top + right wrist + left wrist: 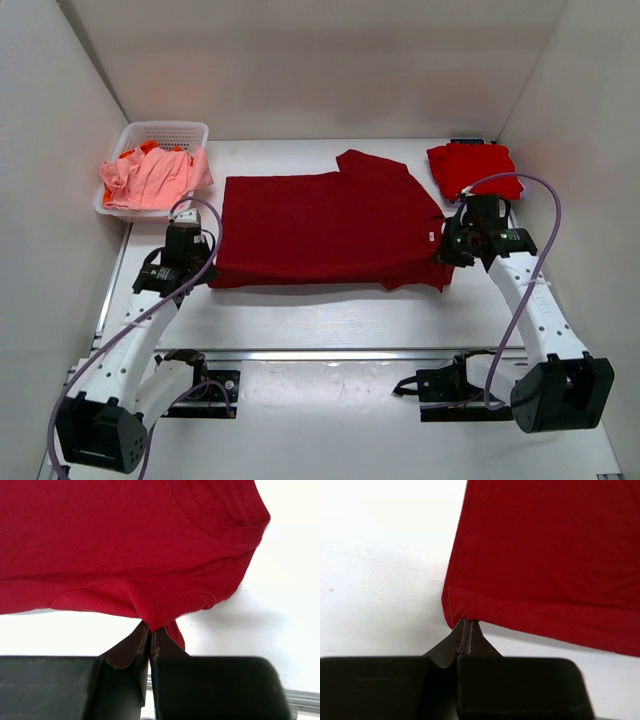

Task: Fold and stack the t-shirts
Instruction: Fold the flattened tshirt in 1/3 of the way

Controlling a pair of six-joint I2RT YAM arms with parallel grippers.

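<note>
A large dark maroon t-shirt (325, 228) lies spread on the table, partly folded. My left gripper (207, 268) is shut on its near left corner, which shows in the left wrist view (457, 605). My right gripper (443, 256) is shut on its near right edge below the collar, seen in the right wrist view (155, 615). A folded bright red t-shirt (474, 167) lies at the back right. Salmon-pink (150, 178) and orange (150, 148) shirts lie in the basket.
A white lattice basket (168, 133) stands at the back left. White walls close in the table on the left, back and right. A metal rail (340, 353) runs across the near side in front of the arm bases.
</note>
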